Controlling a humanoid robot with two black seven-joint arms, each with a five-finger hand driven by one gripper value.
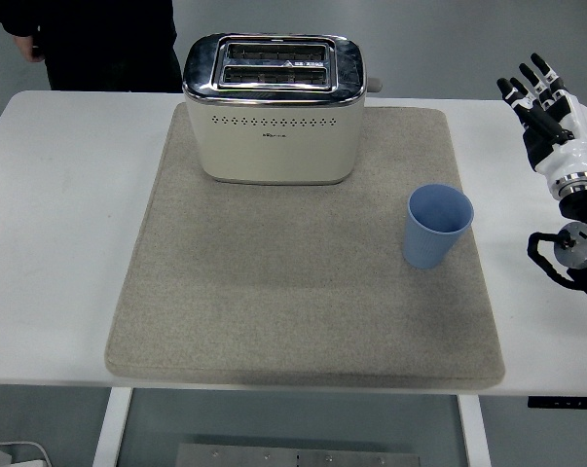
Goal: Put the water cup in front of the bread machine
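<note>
Blue cup (437,226) stands upright on the grey mat (303,292), right of centre, below and right of the toaster (274,109). Right hand (551,122) at the right edge, fingers (527,97) spread, holding nothing, well apart from the cup. White surface (59,214) beneath.

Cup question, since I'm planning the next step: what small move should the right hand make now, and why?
Probably bring the right hand left and down toward the cup. The hand is raised at the table's right side, open and apart from the cup, which stands upright on the mat, right of the toaster rather than in front of it.
</note>
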